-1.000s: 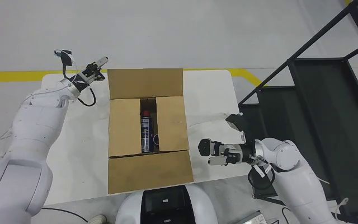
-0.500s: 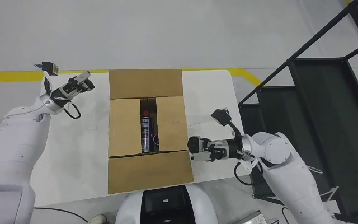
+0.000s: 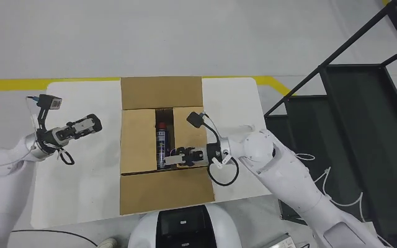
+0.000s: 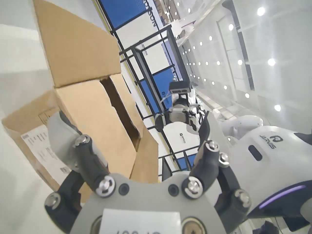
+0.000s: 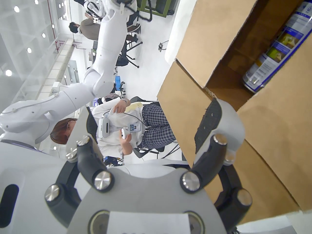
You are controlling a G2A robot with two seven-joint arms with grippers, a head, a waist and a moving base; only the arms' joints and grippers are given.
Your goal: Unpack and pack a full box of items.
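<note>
An open cardboard box (image 3: 146,133) stands mid-table, its two side flaps folded in with a narrow gap between them. In that gap lies a spray can (image 3: 162,146) with a red cap, blue-labelled in the right wrist view (image 5: 280,54). My right gripper (image 3: 169,159) hovers open over the near end of the gap, just beside the can; its fingers (image 5: 214,120) are both above the box. My left gripper (image 3: 97,122) is open above the table, left of the box and apart from it. The box's side (image 4: 85,98) is ahead of it.
The white table (image 3: 229,105) has bare room on both sides of the box. The box's far flap (image 3: 161,92) and near flap (image 3: 166,189) lie spread flat. Black metal stairs (image 3: 347,93) stand to the right of the table.
My right gripper has swung left from beside the box's right wall to over the gap and the can. My left gripper has drawn back from the box's far left corner toward me.
</note>
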